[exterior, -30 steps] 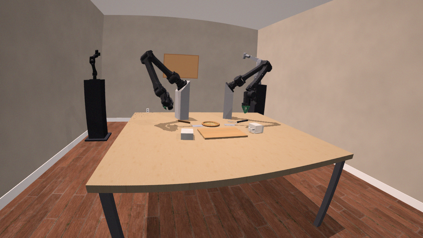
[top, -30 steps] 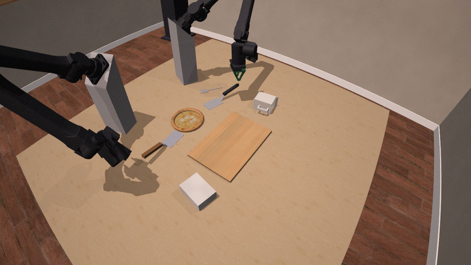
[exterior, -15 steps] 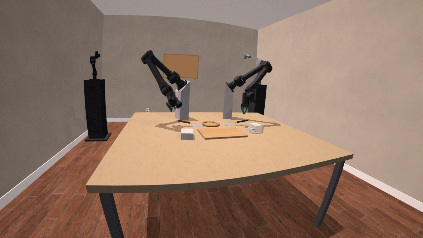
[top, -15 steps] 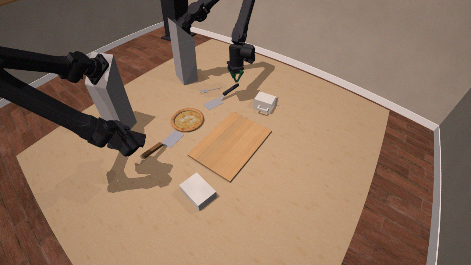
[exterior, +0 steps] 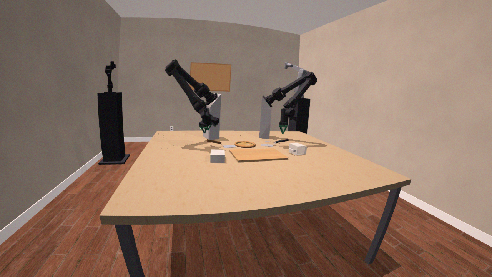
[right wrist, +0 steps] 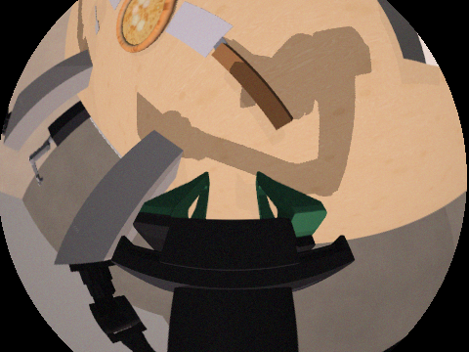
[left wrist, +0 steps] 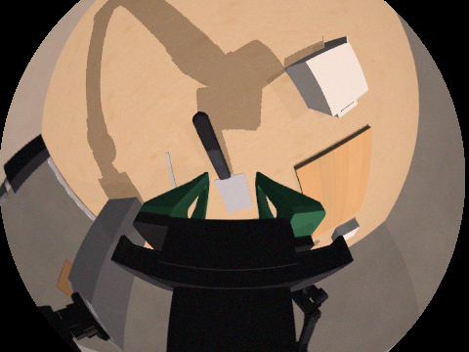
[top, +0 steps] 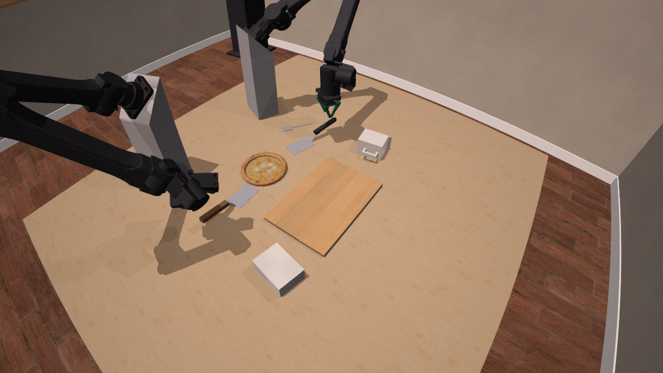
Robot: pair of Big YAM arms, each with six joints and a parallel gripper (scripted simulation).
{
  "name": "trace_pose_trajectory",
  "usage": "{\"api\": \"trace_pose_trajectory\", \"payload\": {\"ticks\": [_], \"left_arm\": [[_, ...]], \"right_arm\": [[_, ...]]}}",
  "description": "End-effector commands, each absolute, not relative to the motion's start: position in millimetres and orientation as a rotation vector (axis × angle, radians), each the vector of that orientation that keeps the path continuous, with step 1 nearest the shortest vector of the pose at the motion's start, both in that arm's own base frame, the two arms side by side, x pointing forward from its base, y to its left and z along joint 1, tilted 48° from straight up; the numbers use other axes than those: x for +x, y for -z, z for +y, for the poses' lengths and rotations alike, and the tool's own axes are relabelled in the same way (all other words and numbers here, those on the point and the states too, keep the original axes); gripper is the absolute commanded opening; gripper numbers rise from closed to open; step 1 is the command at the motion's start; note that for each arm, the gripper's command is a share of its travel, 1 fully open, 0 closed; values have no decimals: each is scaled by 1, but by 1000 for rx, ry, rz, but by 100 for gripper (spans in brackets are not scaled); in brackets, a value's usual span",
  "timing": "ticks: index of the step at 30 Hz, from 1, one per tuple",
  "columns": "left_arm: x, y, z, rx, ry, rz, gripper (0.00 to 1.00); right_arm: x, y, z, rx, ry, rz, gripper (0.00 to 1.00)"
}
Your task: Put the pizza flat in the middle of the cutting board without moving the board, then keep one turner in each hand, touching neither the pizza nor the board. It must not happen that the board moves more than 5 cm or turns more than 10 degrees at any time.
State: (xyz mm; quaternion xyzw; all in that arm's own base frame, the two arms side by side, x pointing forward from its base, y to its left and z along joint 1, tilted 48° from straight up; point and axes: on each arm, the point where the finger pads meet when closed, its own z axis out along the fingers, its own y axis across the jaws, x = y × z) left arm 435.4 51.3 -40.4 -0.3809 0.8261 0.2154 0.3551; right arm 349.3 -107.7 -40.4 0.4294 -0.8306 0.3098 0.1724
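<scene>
From my remote station, I see a round pizza (top: 264,168) (exterior: 245,144) (right wrist: 142,22) lying flat on the wooden tabletop (top: 417,278) (exterior: 258,182) (left wrist: 147,73) (right wrist: 391,147), beside the rectangular cutting board (top: 324,206) (exterior: 258,154) (left wrist: 337,181), not on it. My left arm (top: 330,83) (exterior: 283,115) (left wrist: 232,254) hovers above the black-handled turner (top: 324,125) (exterior: 281,141) (left wrist: 210,142) (right wrist: 113,4), its jaws parted and holding nothing. My right arm (top: 187,190) (exterior: 206,117) (right wrist: 232,254) is raised near the wooden-handled turner (top: 214,211) (exterior: 213,141) (right wrist: 256,85); its jaws are also parted and ungripped. Both turners lie on the tabletop, on either side of the pizza. A thin grey utensil (top: 287,128) (exterior: 270,141) (left wrist: 171,168) (right wrist: 97,22) lies near the black-handled one. A white box with a handle (top: 373,143) (exterior: 297,148) (left wrist: 337,80) and a plain white block (top: 278,269) (exterior: 217,156) (left wrist: 346,230) (right wrist: 403,31) stand near opposite ends of the board.
</scene>
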Motion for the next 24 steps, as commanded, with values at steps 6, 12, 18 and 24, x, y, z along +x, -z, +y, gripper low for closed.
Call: {"api": "trace_pose_trajectory", "payload": {"ticks": [6, 12, 18, 24], "left_arm": [[431, 51, 59, -1072, -532, 2087, 48], [428, 56, 61, -1116, -515, 2062, 48], [428, 58, 62, -1137, -505, 2047, 48], [423, 64, 64, -1182, -493, 2024, 48]], "right_arm": [[359, 63, -89, 1513, -890, -2171, 48], [365, 75, -81, 1660, -915, -2060, 48], [369, 82, -75, 1753, -932, -1978, 48], [374, 93, -66, 1885, -958, -1842, 48]]}}
